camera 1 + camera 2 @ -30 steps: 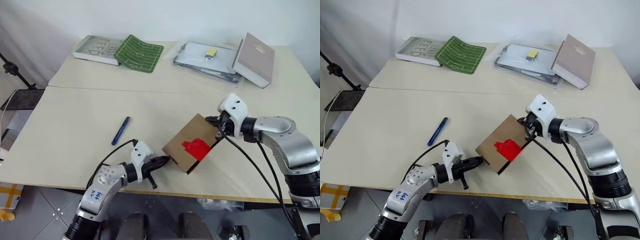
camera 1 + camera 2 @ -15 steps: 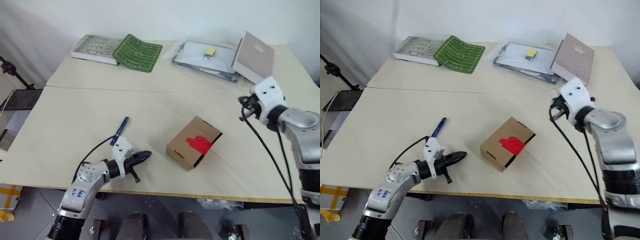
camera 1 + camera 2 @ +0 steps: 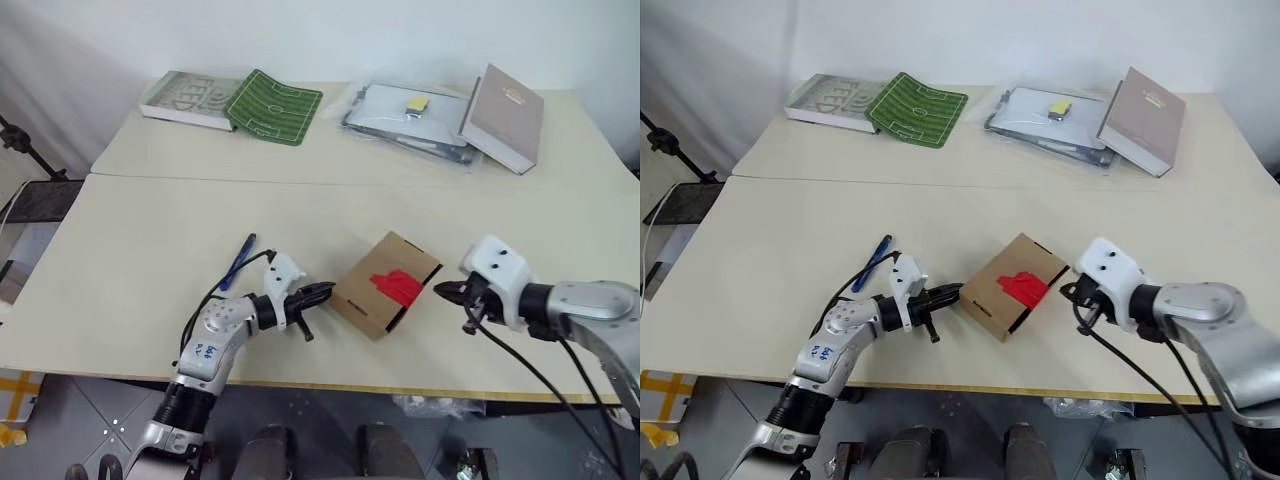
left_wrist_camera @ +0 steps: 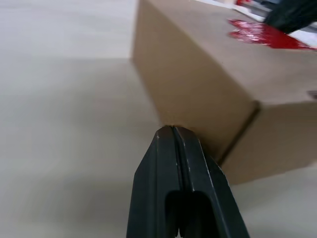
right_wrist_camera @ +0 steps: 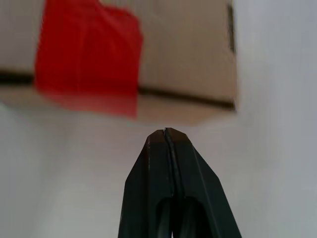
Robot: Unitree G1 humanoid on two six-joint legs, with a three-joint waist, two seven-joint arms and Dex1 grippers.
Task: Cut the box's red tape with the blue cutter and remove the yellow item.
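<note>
Both grippers are closed and empty as they flank the box (image 3: 385, 299): the left gripper (image 3: 326, 292), fingers pressed together, points its tip at the box's nine o'clock side wall, touching it or just short of it, while the right gripper (image 3: 443, 291), also pinched shut, sits just beside the box at three o'clock, apart from it.

The box rests near the front edge of the table (image 3: 150, 240), flaps down, the red tape (image 3: 397, 286) unbroken across its top and folding over the side that faces the right gripper. The blue cutter (image 3: 239, 261) lies untouched on the table at ten o'clock from the box, just behind the left arm.

By the look of it, the task has barely begun: no cut is made, the cutter is not picked up, and the box's contents stay hidden, so the yellow item cannot be confirmed inside.

At the far edge, twelve o'clock, a small flat yellow piece (image 3: 419, 103) lies on a clear plastic sleeve (image 3: 390, 112), with books (image 3: 505, 103) nearby.
</note>
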